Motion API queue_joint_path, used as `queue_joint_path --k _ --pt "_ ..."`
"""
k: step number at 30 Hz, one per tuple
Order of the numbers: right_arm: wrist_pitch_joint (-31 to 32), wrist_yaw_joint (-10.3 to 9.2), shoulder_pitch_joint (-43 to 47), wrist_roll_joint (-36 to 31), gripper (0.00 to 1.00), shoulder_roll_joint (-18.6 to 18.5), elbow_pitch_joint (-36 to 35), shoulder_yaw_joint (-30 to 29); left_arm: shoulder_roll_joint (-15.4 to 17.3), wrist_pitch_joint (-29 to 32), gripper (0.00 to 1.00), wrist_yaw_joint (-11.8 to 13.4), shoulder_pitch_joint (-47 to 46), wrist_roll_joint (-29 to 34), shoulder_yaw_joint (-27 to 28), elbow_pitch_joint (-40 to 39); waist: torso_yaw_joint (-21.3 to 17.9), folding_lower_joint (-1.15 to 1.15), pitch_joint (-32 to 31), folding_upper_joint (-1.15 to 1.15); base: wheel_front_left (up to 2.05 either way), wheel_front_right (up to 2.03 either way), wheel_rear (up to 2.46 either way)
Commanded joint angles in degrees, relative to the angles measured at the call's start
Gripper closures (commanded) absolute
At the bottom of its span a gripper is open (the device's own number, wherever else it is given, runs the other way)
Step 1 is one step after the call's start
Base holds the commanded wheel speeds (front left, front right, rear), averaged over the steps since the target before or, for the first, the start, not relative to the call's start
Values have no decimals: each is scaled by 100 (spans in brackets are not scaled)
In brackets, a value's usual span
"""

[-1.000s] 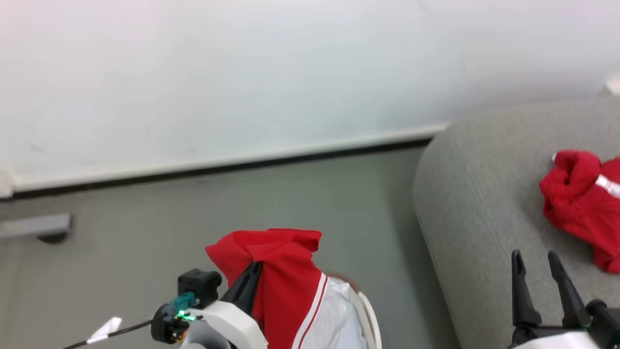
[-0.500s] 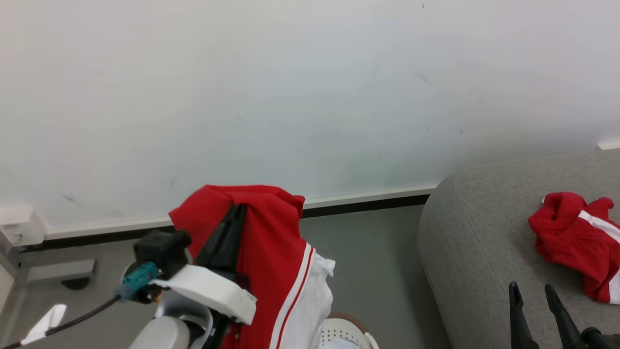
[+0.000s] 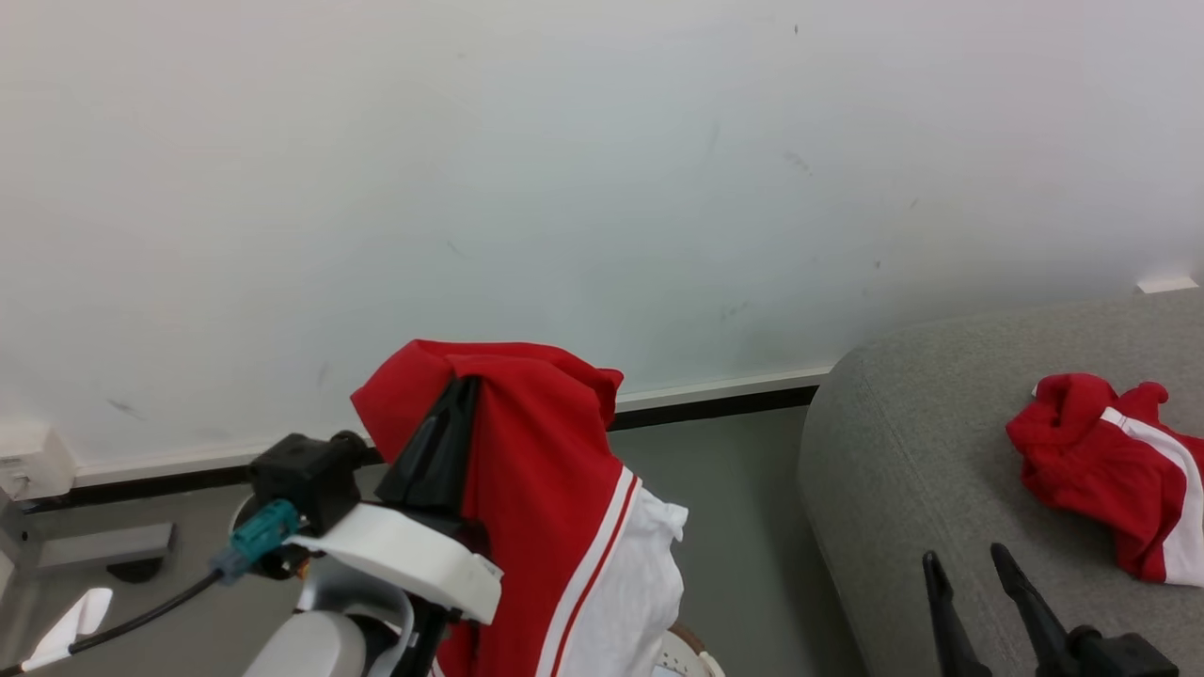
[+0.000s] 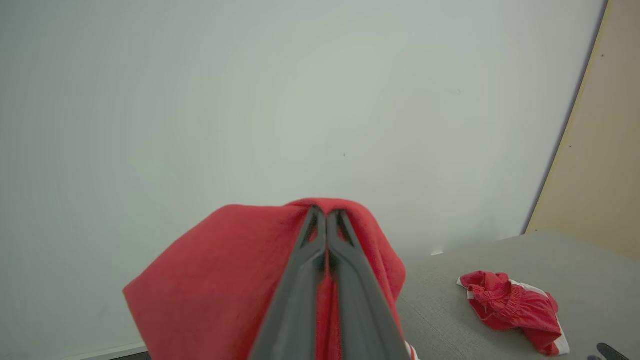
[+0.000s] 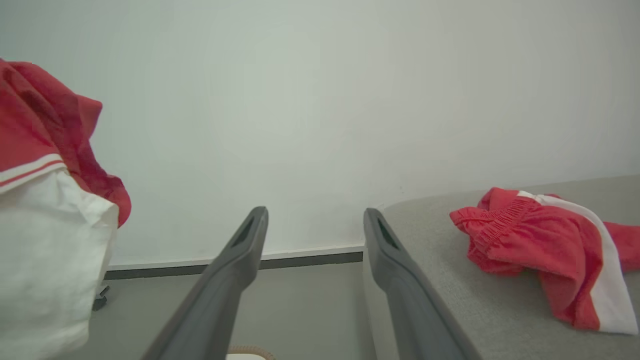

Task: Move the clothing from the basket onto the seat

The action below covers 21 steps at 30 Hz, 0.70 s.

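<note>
Garments, two: clothing (image 3: pixel 546 489) pinched between the left gripper's (image 4: pixel 326 215) closed jaws; second garment (image 3: pixel 1091 470) on seat (image 3: pixel 903 451). Basket (image 3: pixel 691 649), one, mostly cut off below. Right gripper (image 3: pixel 965 555): jaws apart, empty.

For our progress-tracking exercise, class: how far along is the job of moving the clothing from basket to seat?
Done: one crumpled red garment lies on the seat. In hand: the left gripper is shut on a red-and-white garment, lifted above the basket, not yet over the seat. The right gripper is open. Left: carry it across and release; what else the basket holds is hidden.
</note>
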Motion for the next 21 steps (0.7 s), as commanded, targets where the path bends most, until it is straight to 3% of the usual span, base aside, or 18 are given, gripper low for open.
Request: queue_joint_path --k 1,11,15,21 --pt "50 -13 -95 74 0 -162 -116 197 3 10 100 10 63 11 -10 -42 3 0 19 0 0 0 0" --pt "972 -14 -1115 1599 0 -1618 -1029 2636 -61 13 100 -62 -115 25 -158 -92 97 0 122 0 0 0 0" --pt "1214 -14 -1907 2166 0 -1895 -1082 3560 -108 -5 100 -101 -165 20 -230 -46 176 0 140 0 0 0 0" --pt "1288 -13 -3118 2719 0 -1929 -697 4800 -237 7 100 -185 -274 20 -418 52 314 0 148 0 0 0 0"
